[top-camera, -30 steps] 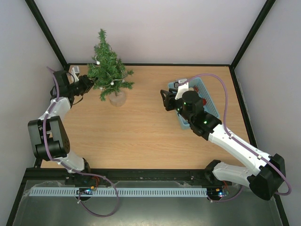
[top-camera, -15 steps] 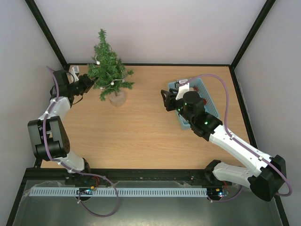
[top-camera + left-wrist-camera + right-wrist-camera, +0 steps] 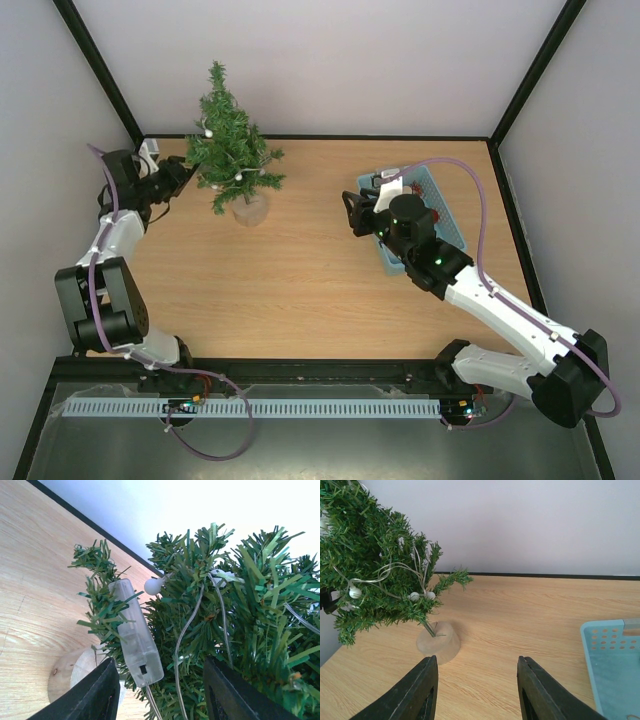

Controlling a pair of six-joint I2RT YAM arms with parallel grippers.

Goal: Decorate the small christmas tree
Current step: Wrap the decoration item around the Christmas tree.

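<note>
The small christmas tree (image 3: 232,150) stands upright on a round wooden base (image 3: 249,209) at the far left of the counter (image 3: 300,280). A thin wire with white beads (image 3: 355,593) winds through its branches. A clear plastic battery box (image 3: 136,639) hangs among the needles on the tree's left side. The left gripper (image 3: 183,174) sits just left of the tree at lower-branch height. Its fingers (image 3: 95,695) are spread apart and grip nothing, with the box's lower end just ahead of the gap. Well to the right of the tree, the right gripper (image 3: 352,212) faces it, jaws apart and empty, beside a blue perforated basket (image 3: 442,196).
</note>
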